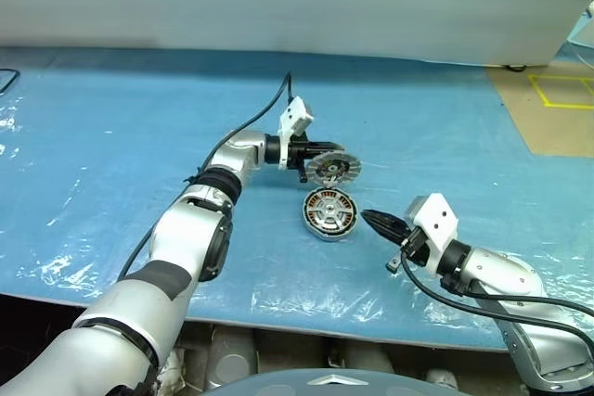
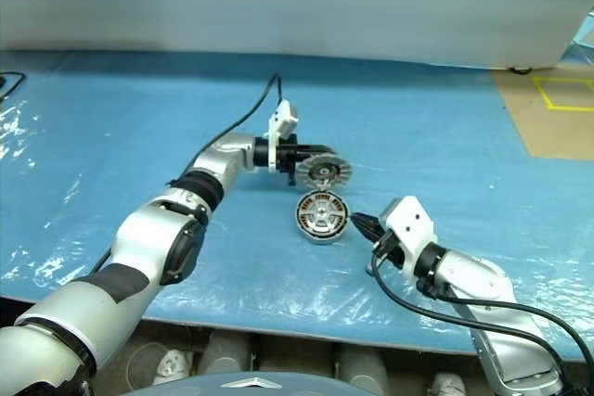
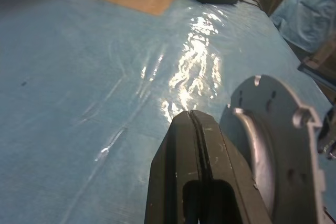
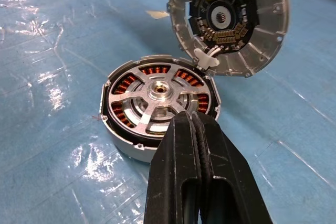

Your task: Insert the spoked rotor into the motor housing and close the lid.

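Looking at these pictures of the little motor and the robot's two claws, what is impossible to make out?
- How the left claw grips the round ribbed silver lid: in the left wrist view its shut black fingers cover the contact.
- The lid's lower part: cut off by that view's edge.
- The round silver copper-wound motor housing, near rim: hidden by the right claw.

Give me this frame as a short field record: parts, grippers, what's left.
surface: blue sheet over the table
housing: flat on the sheet, copper windings visible
rotor: already seated inside the housing
lid: off the housing, tilted up on edge just behind it, dark centre facing the right wrist camera
left gripper: shut on the lid's rim
right gripper: shut, holding nothing, beside the housing
left to do: set the lid on the housing
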Motion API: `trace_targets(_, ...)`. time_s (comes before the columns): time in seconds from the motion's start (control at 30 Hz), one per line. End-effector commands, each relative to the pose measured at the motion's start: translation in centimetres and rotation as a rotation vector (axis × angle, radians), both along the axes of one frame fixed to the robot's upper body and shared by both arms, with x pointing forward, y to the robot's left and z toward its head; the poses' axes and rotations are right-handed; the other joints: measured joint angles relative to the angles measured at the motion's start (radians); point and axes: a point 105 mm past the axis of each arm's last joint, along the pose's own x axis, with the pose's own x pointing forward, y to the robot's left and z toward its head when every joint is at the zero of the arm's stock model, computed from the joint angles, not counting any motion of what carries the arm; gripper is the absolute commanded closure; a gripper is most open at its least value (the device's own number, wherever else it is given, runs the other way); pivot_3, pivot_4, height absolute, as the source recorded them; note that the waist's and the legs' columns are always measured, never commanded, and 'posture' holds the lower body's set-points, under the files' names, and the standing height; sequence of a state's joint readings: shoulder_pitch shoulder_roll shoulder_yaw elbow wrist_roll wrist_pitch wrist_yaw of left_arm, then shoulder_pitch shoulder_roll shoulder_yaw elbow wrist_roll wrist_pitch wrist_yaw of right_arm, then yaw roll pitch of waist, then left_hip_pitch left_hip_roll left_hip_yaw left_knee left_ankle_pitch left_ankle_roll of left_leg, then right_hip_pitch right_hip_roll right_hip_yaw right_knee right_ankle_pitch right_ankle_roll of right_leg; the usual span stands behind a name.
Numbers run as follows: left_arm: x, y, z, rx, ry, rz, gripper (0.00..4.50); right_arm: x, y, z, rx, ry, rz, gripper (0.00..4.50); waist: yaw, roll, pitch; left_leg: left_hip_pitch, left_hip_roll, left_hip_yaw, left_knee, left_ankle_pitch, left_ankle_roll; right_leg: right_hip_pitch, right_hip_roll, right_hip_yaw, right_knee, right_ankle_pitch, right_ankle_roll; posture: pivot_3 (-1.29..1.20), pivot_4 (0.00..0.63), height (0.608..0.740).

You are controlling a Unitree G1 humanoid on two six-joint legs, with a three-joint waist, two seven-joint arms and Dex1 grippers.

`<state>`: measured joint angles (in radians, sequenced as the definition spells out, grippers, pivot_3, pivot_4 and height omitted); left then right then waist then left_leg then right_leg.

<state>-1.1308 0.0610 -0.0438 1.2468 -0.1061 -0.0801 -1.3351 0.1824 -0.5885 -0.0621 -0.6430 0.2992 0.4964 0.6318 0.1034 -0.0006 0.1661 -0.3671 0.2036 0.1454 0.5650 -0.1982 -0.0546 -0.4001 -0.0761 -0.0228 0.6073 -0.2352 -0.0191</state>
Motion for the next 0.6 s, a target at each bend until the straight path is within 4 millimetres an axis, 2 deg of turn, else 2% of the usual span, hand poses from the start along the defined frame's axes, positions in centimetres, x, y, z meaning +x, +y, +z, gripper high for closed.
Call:
trace_targets(0.03,-1.1,-0.6,-0.1,0.007,-0.006,-0.091,4.48,0.1,-0.5,1.4,-0.004,-0.056,-0.01,4.5,0.0,0.0,0.0,0.0,0.0,0.0,0.0,0.0,0.0,0.0,0.0,0.0,0.0,0.0,0.0,0.0,0.15,0.74)
trace_targets(0.37,-3.4,0.1,-3.0,0.165,-0.074,-0.267,4.48,0.9,-1.9,1.9,-0.009,-0.081,-0.059,4.5,-0.002,0.0,0.0,0.0,0.0,0.0,0.0,0.001,0.001,0.0,0.0,0.0,0.0,0.0,0.0,0.0,0.15,0.74)
trace_targets(0.6,-3.8,0.4,-4.6,0.245,-0.165,-0.267,4.48,1.3,-0.9,2.0,0.011,-0.098,-0.049,4.5,-0.001,0.0,0.0,0.002,0.001,0.0,0.0,0.002,0.003,0.003,-0.001,0.0,0.0,0.0,-0.001,0.0,0.15,0.74)
